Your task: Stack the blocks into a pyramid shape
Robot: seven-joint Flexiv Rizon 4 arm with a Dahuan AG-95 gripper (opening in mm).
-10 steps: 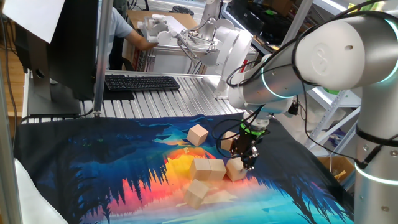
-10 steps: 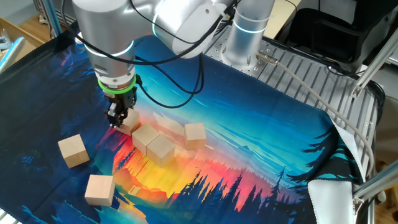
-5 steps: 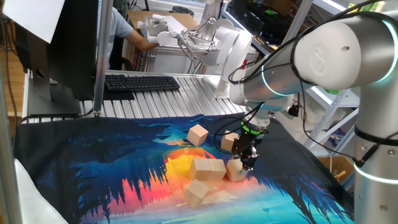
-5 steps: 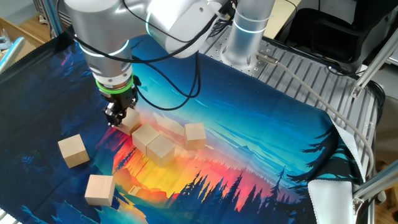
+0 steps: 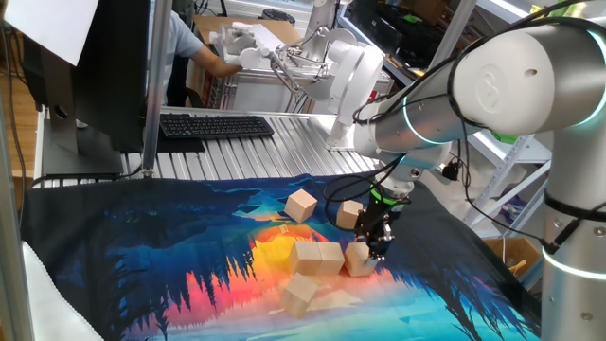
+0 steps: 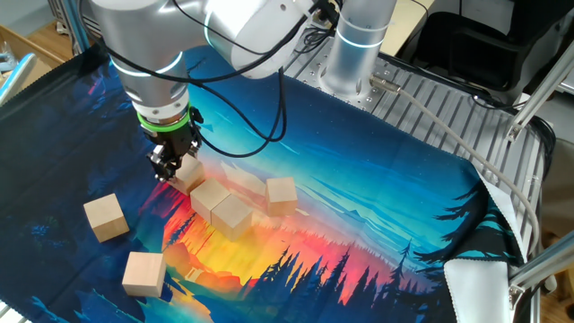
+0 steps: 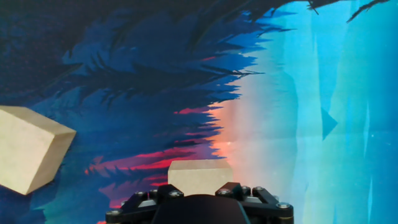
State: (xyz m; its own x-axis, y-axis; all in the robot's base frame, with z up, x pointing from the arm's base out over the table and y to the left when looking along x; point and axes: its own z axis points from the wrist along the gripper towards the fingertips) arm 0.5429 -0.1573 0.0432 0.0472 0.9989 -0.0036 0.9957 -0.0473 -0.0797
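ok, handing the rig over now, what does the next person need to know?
Gripper: pointing down, straddling the end block; can't tell if it is clamped.
Blocks: the end block sits in a row with two more. Three lie loose on the mat.
Done: what looks like a three-block bottom row, roughly lined up.
Left: nothing is stacked yet; second layer and top block to go.
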